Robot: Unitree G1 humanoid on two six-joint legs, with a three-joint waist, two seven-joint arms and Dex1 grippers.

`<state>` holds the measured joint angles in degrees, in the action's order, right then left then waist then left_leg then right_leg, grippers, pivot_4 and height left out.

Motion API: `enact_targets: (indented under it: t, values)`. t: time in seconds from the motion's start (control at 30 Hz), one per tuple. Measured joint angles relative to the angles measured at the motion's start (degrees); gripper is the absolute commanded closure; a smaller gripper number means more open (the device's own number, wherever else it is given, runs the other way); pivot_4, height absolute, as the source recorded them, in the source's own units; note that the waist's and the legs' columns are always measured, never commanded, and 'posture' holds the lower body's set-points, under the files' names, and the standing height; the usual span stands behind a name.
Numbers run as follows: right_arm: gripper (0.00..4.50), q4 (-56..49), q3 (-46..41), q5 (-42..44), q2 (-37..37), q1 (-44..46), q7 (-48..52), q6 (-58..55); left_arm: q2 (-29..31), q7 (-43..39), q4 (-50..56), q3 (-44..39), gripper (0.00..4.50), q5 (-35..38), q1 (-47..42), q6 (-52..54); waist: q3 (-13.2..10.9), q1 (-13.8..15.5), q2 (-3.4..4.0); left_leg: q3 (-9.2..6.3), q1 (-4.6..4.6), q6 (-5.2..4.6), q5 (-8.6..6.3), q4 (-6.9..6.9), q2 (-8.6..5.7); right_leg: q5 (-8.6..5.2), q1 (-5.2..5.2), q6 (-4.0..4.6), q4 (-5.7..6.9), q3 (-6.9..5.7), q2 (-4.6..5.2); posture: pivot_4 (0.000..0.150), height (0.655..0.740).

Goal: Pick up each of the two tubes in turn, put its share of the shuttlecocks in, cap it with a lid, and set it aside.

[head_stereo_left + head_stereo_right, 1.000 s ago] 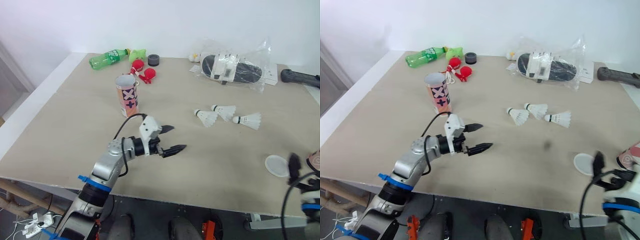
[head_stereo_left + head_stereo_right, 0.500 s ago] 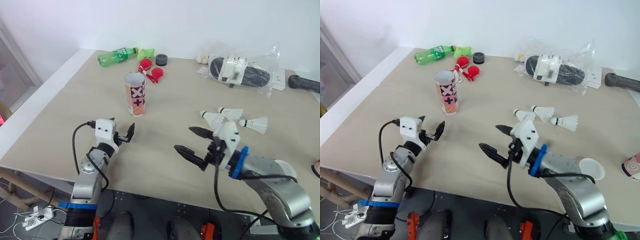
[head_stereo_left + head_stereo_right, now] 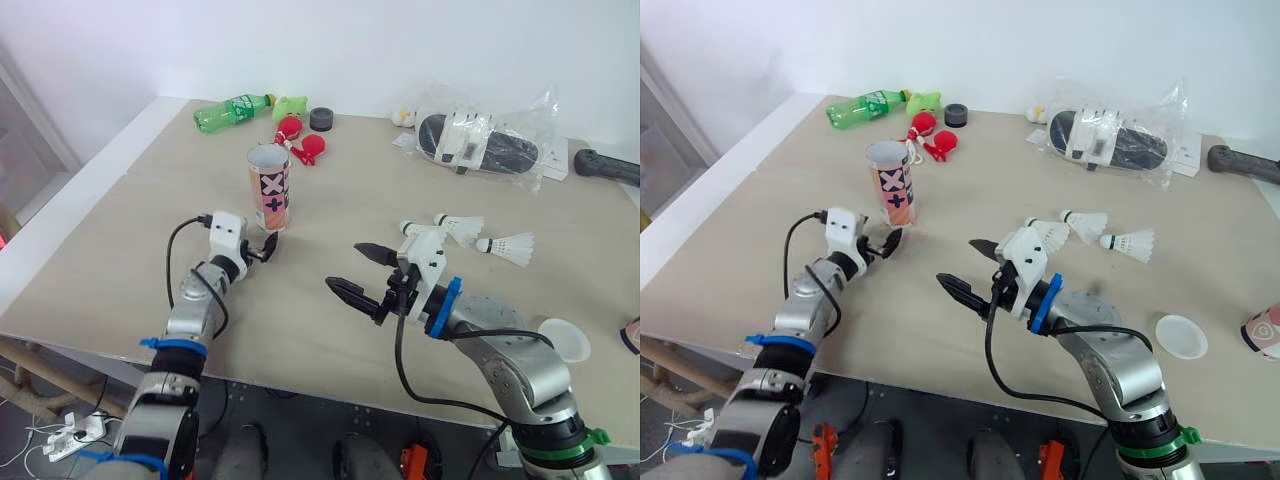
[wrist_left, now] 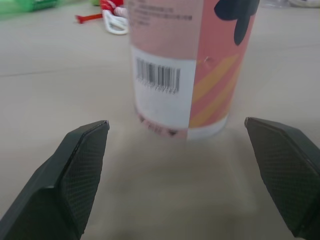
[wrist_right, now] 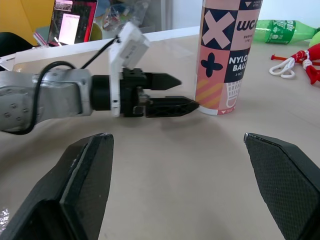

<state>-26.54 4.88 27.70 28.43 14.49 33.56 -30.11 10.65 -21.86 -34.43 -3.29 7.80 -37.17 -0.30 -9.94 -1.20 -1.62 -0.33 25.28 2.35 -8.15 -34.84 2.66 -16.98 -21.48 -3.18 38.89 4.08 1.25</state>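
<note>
A pink patterned tube point(image 3: 270, 188) stands upright and open-topped at the table's middle left. My left gripper point(image 3: 266, 246) is open just in front of its base; in the left wrist view the tube point(image 4: 190, 65) stands between and beyond the two fingers point(image 4: 82, 165). My right gripper point(image 3: 358, 272) hovers open mid-table, pointing left toward the tube point(image 5: 227, 55) and the left gripper point(image 5: 170, 95). Three shuttlecocks lie to the right: one point(image 3: 1040, 232) beside my right wrist, two more point(image 3: 455, 225) point(image 3: 510, 243) beyond. A white lid point(image 3: 563, 340) lies front right. A second pink tube point(image 3: 1265, 335) shows at the right edge.
Along the back lie a green bottle point(image 3: 235, 108), a red toy with cord point(image 3: 300, 145), a black roll point(image 3: 322, 119), a plastic bag with black items point(image 3: 480, 145) and a black handle point(image 3: 605, 165). The table's front edge runs beneath both arms.
My left gripper has moved forward to the tube's base. My right arm rose from the front right edge to mid-table, then shifted slightly left. The camera shifted early on.
</note>
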Motion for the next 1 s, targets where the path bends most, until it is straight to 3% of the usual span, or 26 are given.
enact_targets:
  t: [0.4,0.83,0.87,0.93,1.0]
  values:
    - [0.03,-0.04,-0.03,-2.21,-1.67,-0.40,-0.29,0.02,0.32,-2.24,-27.33,-0.05,0.00,-1.61,-15.89,-9.38,-0.13,0.00,-0.20,-0.01,0.08,0.00,0.00,0.07,-0.02,-0.03,-0.09,-0.01,-0.02,-0.03,0.01,0.150,0.7400]
    - [0.03,-1.43,-0.02,-2.67,-2.23,-1.28,-1.32,-0.62,-1.21,-2.15,-35.52,-2.30,0.00,-1.66,-22.83,-13.17,-0.16,-0.01,-0.24,-0.01,0.12,0.02,0.00,0.09,-0.02,-0.03,-0.12,-0.01,-0.02,-0.03,0.01,0.150,0.7400]
    - [0.00,-1.44,-0.02,-2.69,-2.23,-1.35,-1.34,-0.71,-1.23,-2.12,-35.69,-2.31,0.51,-1.67,-22.84,-13.32,-0.16,-0.01,-0.24,-0.01,0.12,0.02,0.01,0.09,-0.02,-0.03,-0.12,-0.01,-0.02,-0.03,0.01,0.150,0.7400]
    - [0.00,-1.49,-0.02,-2.72,-2.25,-1.58,-1.36,-0.86,-1.24,-2.05,-35.96,-2.60,1.11,-1.66,-22.84,-13.56,-0.16,-0.01,-0.24,-0.01,0.12,0.02,0.01,0.09,-0.02,-0.03,-0.12,-0.01,-0.02,-0.04,0.01,0.150,0.7400]
    - [0.00,-1.76,-0.02,-2.73,-2.26,-1.83,-1.37,-1.10,-1.24,-2.05,-35.99,-2.89,1.38,-1.67,-22.85,-13.64,-0.16,-0.01,-0.24,-0.01,0.12,0.03,0.01,0.09,-0.02,-0.02,-0.12,-0.01,-0.02,-0.03,0.01,0.150,0.7400]
